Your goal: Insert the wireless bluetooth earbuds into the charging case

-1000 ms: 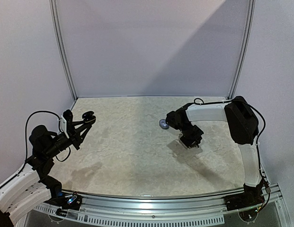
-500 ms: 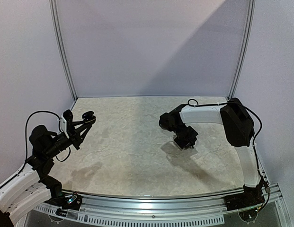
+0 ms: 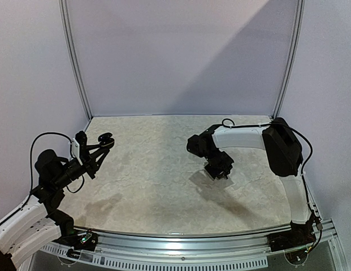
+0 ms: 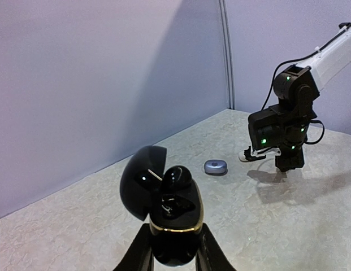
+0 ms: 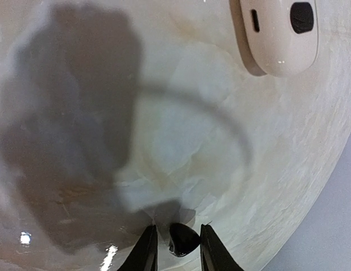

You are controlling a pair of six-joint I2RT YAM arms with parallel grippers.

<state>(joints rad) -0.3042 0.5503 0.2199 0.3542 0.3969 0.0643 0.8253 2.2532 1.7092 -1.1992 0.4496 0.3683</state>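
Observation:
My left gripper is shut on a black charging case and holds it above the table at the left. The case lid is open and one black earbud sits in it; the slot beside it looks empty. My right gripper hovers over the table right of centre. In the right wrist view its fingers stand close around a small black earbud, still resting on the surface. The two grippers are far apart.
A white case lies on the table ahead of my right gripper. A small grey-blue case lies closed on the table near the right arm; in the top view that arm hides it. The marbled table has walls behind and on both sides.
My right arm has moved left, towards the table's middle, and now covers the grey-blue case in the top view. The left arm and the black case have not moved.

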